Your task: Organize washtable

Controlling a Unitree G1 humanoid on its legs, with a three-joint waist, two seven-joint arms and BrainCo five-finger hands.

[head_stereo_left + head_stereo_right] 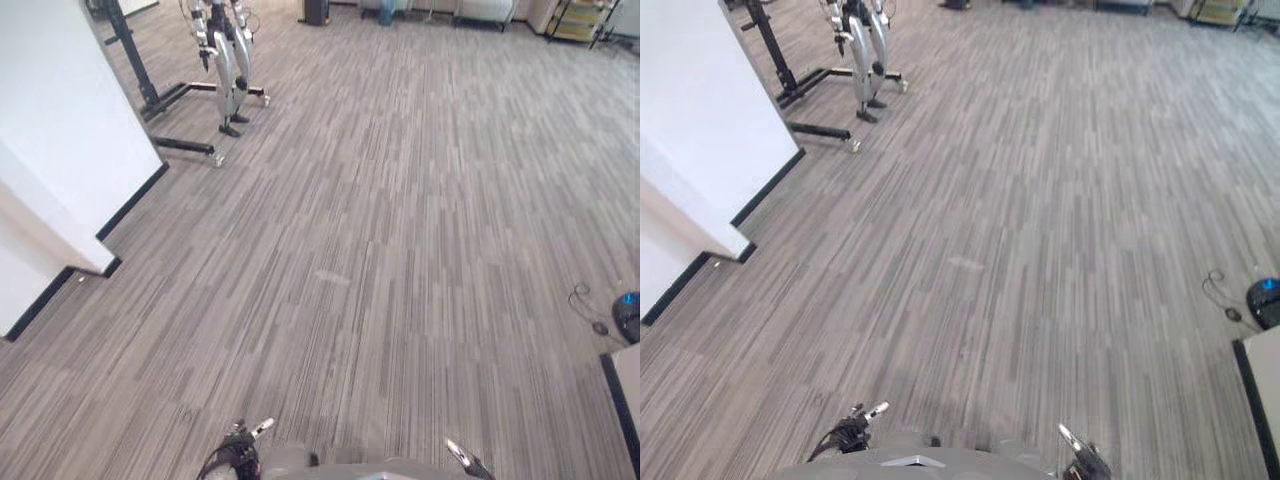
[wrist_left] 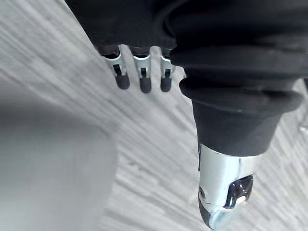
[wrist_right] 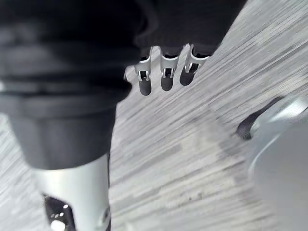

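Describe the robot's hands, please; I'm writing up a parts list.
The left hand and right hand look alike: a black ribbed cover over the wrist and back, slim silver fingers ending in dark rounded tips, and a thicker silver thumb with a dark pad.

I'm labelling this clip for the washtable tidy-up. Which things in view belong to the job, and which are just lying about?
Job: left hand, right hand, both open and empty.
Lying about: white partition, black stand, a second robot by it, dark blue-lit device.
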